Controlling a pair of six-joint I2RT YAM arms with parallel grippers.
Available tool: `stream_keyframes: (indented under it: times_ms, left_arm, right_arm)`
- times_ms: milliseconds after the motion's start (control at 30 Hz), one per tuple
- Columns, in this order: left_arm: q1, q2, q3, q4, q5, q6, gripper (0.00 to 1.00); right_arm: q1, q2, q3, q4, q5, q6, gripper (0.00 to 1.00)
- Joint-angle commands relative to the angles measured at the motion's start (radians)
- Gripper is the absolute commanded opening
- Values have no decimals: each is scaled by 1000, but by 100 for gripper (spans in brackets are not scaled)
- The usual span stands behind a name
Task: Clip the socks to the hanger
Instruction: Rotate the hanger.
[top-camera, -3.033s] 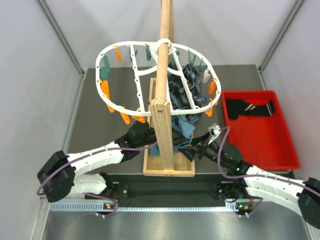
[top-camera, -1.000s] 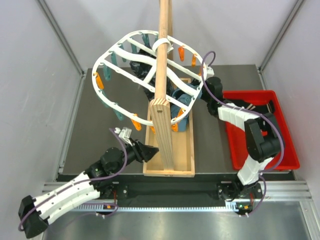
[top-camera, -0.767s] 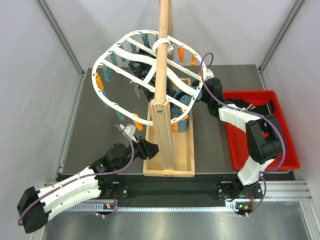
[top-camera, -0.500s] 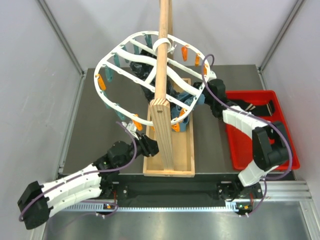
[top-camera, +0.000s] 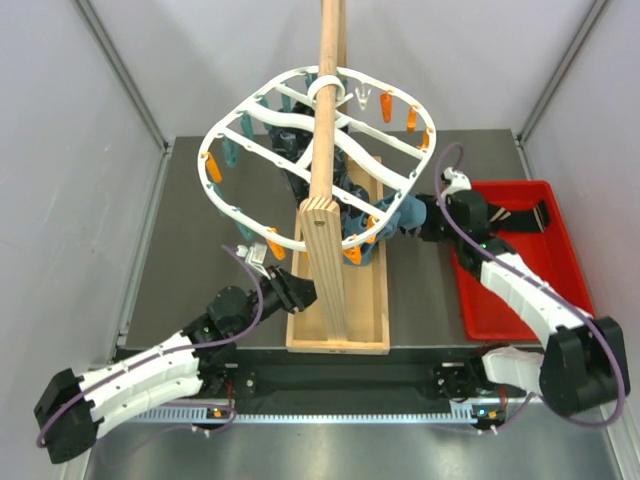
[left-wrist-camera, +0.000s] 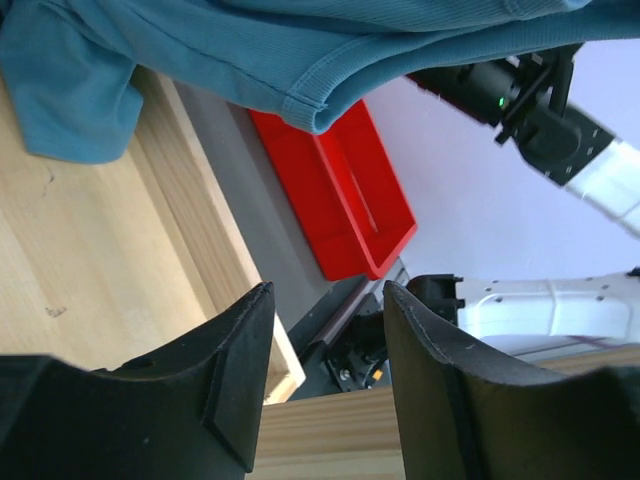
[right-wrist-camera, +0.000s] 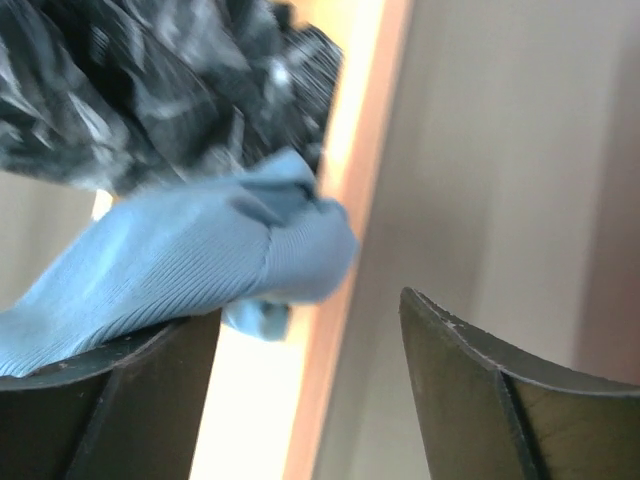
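Top external: socks (top-camera: 530, 216) at 3 o'clock, partly hidden | left gripper (left-wrist-camera: 325, 300) spread | right gripper (right-wrist-camera: 310, 310) spread, view blurred

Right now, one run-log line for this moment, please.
left claw: open, empty | right claw: open, beside blue cloth | socks: in red tray | hanger: tilted on wooden pole

Hanger (top-camera: 436, 135) on pole (top-camera: 327, 110) above base (top-camera: 368, 300), socks (top-camera: 500, 215) in bin (top-camera: 565, 270) at right, cloths (top-camera: 402, 214) under hanger
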Motion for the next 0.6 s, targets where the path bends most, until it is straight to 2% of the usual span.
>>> stream_keyframes:
  times_ms: [0, 300, 433, 567]
  left_arm:
    - [-2, -26, -18, 76, 4, -32, 52]
    - [-2, -47, -18, 132, 78, -18, 47]
    - [-2, -40, 16, 123, 110, 2, 46]
    - [-2, -38, 60, 97, 107, 23, 45]
  right_arm:
    - [-32, -156, -59, -96, 37, -31, 74]
    - [-35, -538, -172, -378, 8, -57, 75]
    - [-29, -683, -176, -417, -179, -62, 68]
    - [-18, -801, -119, -423, -296, -34, 64]
